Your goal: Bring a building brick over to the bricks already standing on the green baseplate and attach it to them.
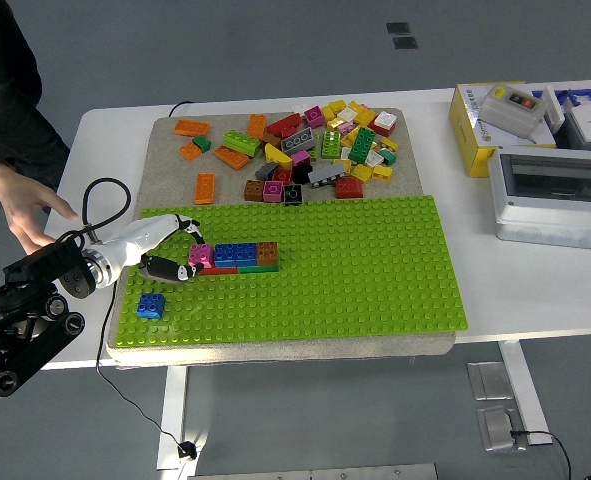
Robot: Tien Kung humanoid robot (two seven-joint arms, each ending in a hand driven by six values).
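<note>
The green baseplate (355, 270) lies at the table's near side. On it stands a short row of joined bricks (237, 257): pink at the left, blue in the middle, brown at the right, over red and green ones. My left hand (180, 248) reaches in from the left, its fingers spread around the row's pink end, touching or nearly touching the pink brick (201, 254). A lone blue brick (151, 305) sits on the baseplate nearer the front left. My right arm is out of view.
A pile of loose bricks (305, 150) lies on the grey mat behind the baseplate. Boxes (550, 185) stand at the right. A person stands at the left edge, a hand (25, 210) hovering over the table near my left arm.
</note>
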